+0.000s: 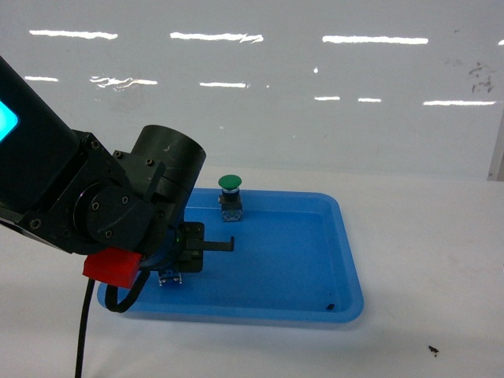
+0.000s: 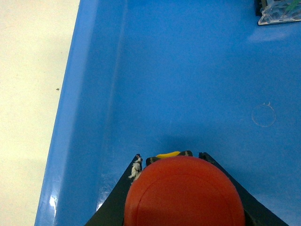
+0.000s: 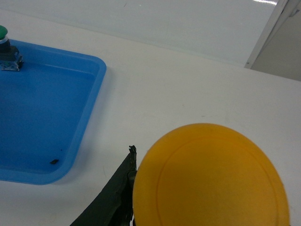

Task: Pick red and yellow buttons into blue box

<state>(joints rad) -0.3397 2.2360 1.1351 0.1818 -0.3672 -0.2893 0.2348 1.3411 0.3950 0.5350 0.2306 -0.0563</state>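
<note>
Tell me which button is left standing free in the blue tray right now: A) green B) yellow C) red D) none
A: the green button stands alone at the far edge of the shallow blue tray, while the red button sits between the left gripper's fingers and the yellow button fills the right wrist view, off the tray.

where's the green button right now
The green button stands upright at the far edge of the shallow blue tray in the head view, beyond the left gripper, untouched.
</note>
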